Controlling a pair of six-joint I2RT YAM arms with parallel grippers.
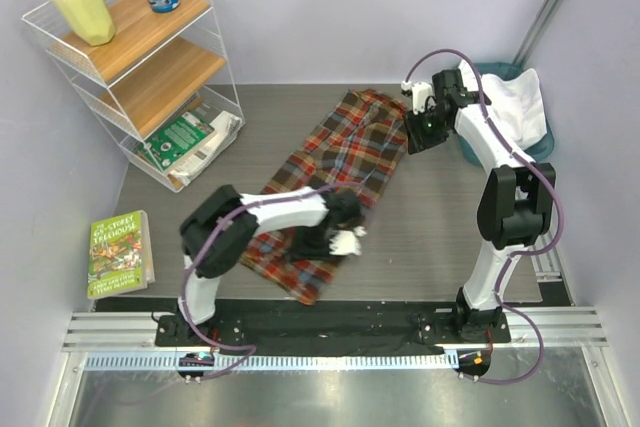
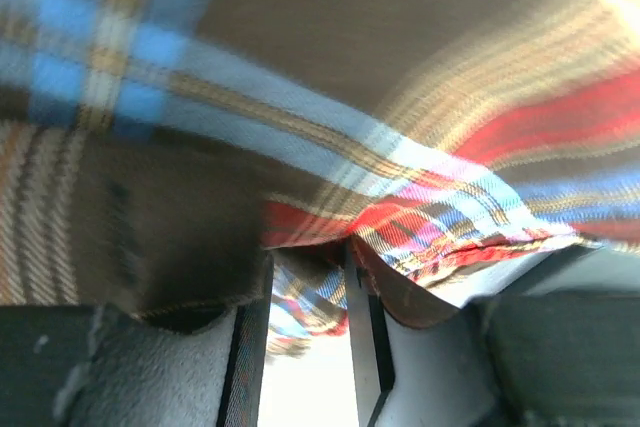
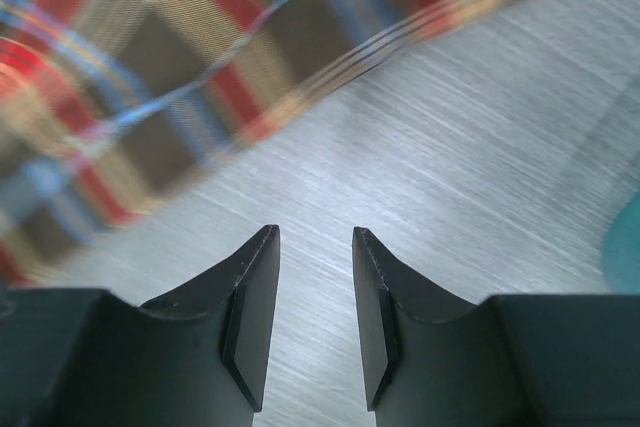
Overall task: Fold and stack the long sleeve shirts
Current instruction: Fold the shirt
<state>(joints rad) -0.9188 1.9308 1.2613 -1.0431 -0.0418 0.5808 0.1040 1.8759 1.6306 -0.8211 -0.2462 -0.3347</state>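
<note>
**Top and wrist views, fold under way.** The plaid flannel shirt (image 1: 340, 152) lies spread on the desk (image 1: 430, 242). Its long axis runs diagonally from the near edge, left of centre, toward the far right corner.

The left gripper (image 1: 347, 239) sits over the near end of the garment. In its wrist view the plaid cloth drapes across the fingertips and a fold dips into the narrow gap between the jaws. Whether they pinch it cannot be told.

The right gripper (image 1: 418, 135) hangs at the shirt's far end, on the side toward the right edge. Its jaws stand apart with nothing between them and bare desk below. The shirt's edge lies just ahead of them and to their left, not touching.

The white shirt (image 1: 515, 97) rests in the teal basket (image 1: 543, 142) at the far right corner, well apart from the plaid one.

Judged from this layout, each arm is nearer one end of the long axis. The right jaws would need to reach leftward onto the cloth edge before a lengthwise fold could begin.
</note>
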